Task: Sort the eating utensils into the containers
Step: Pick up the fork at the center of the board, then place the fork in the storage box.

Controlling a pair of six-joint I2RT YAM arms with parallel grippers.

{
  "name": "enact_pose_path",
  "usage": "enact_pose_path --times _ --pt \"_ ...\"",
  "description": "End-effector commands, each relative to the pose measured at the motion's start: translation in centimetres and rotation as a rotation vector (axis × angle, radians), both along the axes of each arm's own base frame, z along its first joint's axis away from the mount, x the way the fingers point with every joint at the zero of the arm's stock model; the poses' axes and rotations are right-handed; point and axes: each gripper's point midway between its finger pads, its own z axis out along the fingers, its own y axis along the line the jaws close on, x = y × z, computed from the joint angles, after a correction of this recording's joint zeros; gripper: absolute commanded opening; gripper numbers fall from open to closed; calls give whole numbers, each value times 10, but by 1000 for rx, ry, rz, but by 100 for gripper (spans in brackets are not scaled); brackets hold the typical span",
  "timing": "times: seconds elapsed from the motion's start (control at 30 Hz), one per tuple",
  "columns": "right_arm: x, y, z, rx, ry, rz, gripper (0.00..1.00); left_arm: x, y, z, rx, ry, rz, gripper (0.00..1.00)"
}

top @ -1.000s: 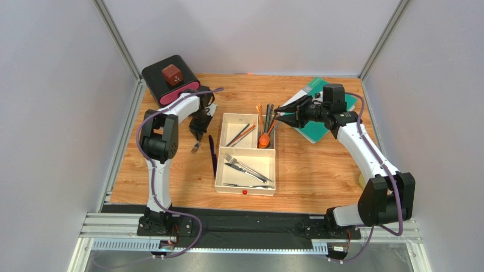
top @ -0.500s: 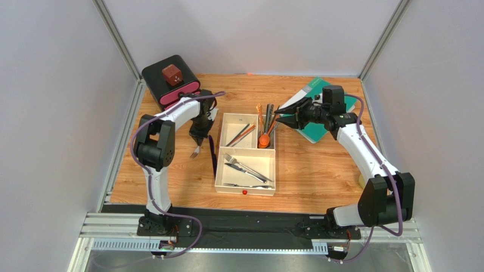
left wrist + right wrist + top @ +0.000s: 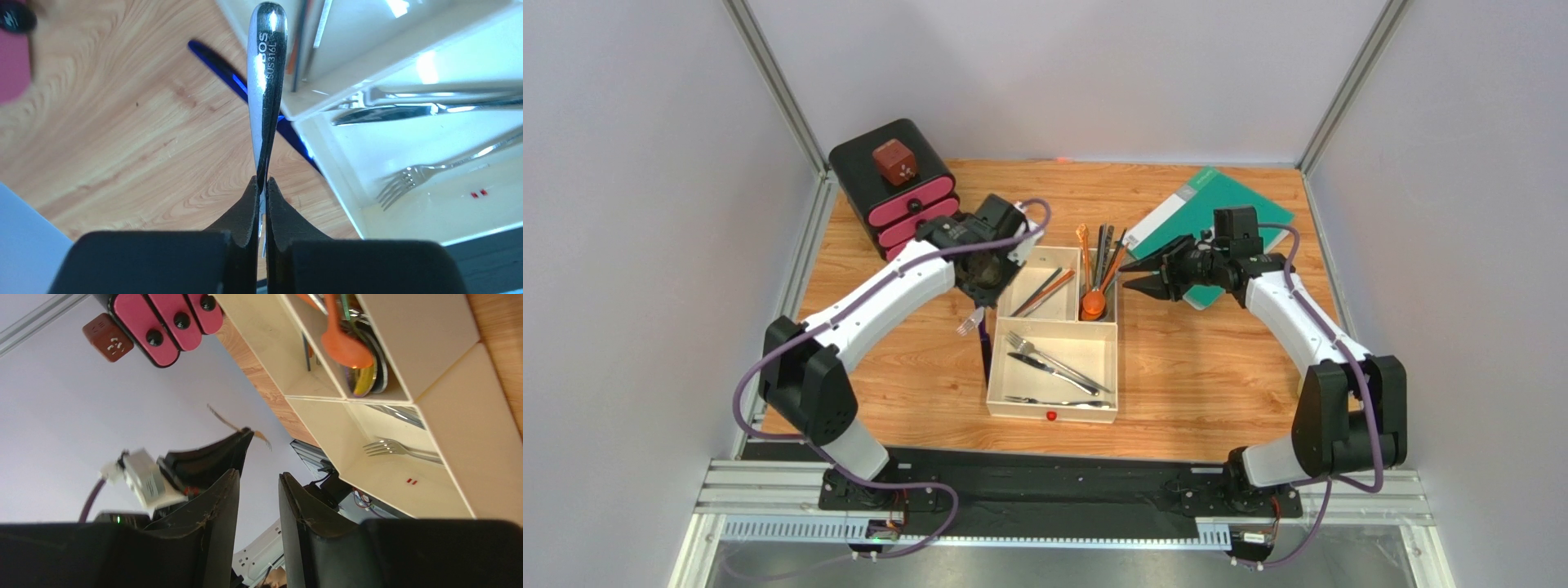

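The tray [image 3: 1087, 417] sits mid-table with its red dot [image 3: 1052, 415] on the near rim. Its large near compartment [image 3: 1090, 349] holds silver forks [image 3: 1051, 361] and a knife, all lying flat. The far-left small one [image 3: 1020, 276] has a few slim sticks [image 3: 1046, 292], copper and dark, laid slantwise. The far-right small one [image 3: 1117, 300] is crowded: an orange spoon [image 3: 1093, 300] sits bowl-down, with several handles poking out over the far rim (I cannot tell which pieces they are).

The left claw [image 3: 262, 184] is clamped tight on a silver fork [image 3: 267, 73]. The handle juts out ahead of the fingers and the tines show just left of the tray. A blue knife [image 3: 984, 349] lies on the wood alongside the tray's left wall, close beneath that fork.

The right claw [image 3: 1136, 276] hovers just right of the tray's far corner, its jaws partly apart with nothing between them.

Bare wood runs along the tray's right side and near-left. A black box [image 3: 891, 184] fills the far-left corner and a green book [image 3: 1210, 208] lies at the far right, under the right arm.
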Motion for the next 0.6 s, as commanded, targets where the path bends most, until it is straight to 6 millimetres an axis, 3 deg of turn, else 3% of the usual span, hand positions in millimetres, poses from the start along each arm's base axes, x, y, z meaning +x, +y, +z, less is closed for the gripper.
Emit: enact_pose_path --times 0.0,0.27,0.33,0.43,0.47,0.57 --pt "-8 -11 -14 -26 26 5 35 -10 -18 21 77 -167 -183 0" --pt "-3 -42 -38 -54 78 -66 34 -47 -62 -2 211 -270 -509 0" --pt "-7 -45 -45 -58 94 -68 34 -53 -86 -4 159 -295 -587 0" --pt "-16 -45 -61 -68 132 -62 34 -55 -118 -3 100 -338 -686 0" --pt "-14 -55 -65 -65 146 -93 34 -53 -126 3 103 -364 -722 0" --pt "-22 -58 -76 -64 173 -91 33 -50 -143 -1 120 -386 -772 0"
